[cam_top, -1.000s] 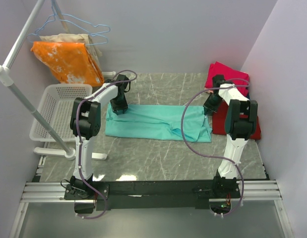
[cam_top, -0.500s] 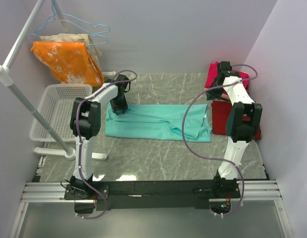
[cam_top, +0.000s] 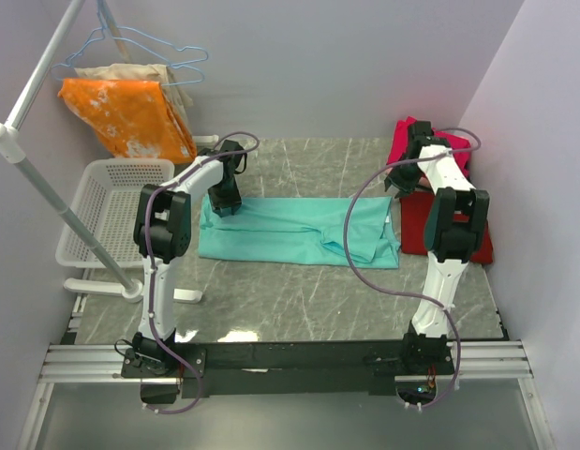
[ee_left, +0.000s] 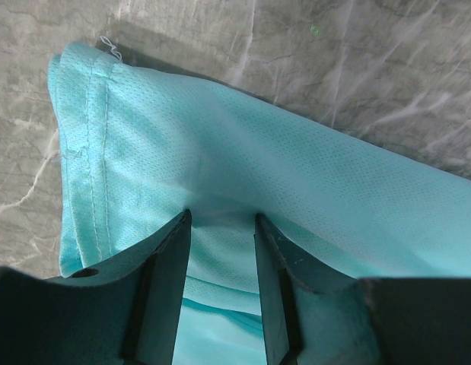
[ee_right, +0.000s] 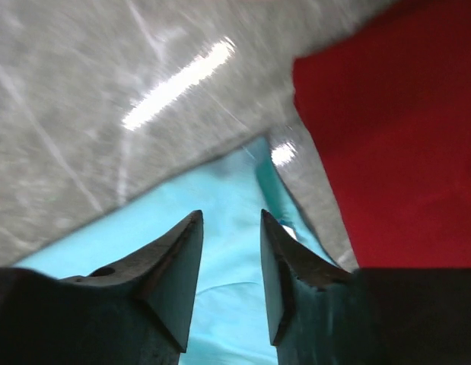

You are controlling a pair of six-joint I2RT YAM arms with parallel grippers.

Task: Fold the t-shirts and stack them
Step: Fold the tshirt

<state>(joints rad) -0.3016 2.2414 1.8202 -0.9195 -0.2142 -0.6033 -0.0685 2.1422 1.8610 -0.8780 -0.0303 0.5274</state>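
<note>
A teal t-shirt (cam_top: 290,230) lies as a long strip across the middle of the table. My left gripper (cam_top: 224,202) is at its left end. In the left wrist view the left gripper (ee_left: 220,217) is open, its fingertips pressing down on the teal t-shirt (ee_left: 258,137), with cloth lying in the gap. My right gripper (cam_top: 402,180) hovers over the shirt's far right corner. That right gripper (ee_right: 231,215) is open and empty above the teal t-shirt (ee_right: 235,182). A dark red t-shirt (cam_top: 458,239) (ee_right: 395,129) lies flat at the right. A magenta-pink one (cam_top: 408,136) sits behind it.
A white basket (cam_top: 102,206) stands at the left beside a rack pole (cam_top: 37,178). An orange white-blotched cloth (cam_top: 130,117) and a beige cloth (cam_top: 168,80) hang on hangers at the back left. Walls close in at the back and right.
My right gripper lifted away from the teal shirt's right end toward the far right, and its jaws went from shut to open. The left gripper stayed put.
</note>
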